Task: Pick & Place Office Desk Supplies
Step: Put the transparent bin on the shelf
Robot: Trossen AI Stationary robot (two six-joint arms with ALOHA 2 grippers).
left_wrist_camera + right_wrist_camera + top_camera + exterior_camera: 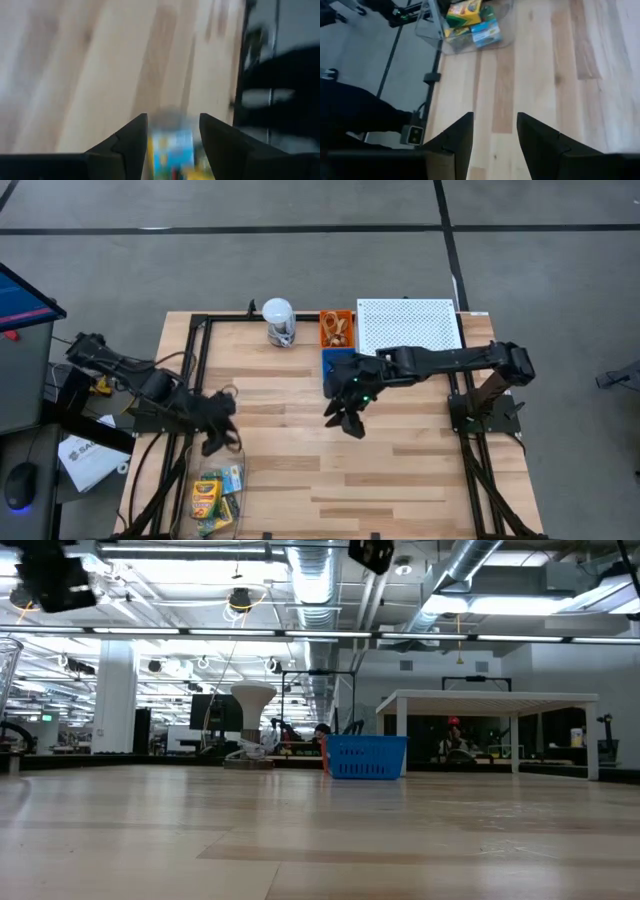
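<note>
Two yellow-and-green crayon boxes (206, 498) (464, 11) lie in a clear plastic container (232, 476) at the table's near left corner. My left gripper (213, 442) hovers just beyond that container, slanting down, open. One crayon box (172, 145) shows blurred past its fingers, with nothing between them. My right gripper (346, 422) hangs open over the table's middle, above bare wood (495, 145), holding nothing. Tan rubber-band loops (338, 330) lie in an orange bin at the far edge.
At the far edge stand a white-lidded clear jar (279, 321), the orange bin (326, 326), a blue basket (329, 361) (366, 757) and a white perforated shelf (410, 325). Black frame rails (200, 370) run along the table's left and right sides.
</note>
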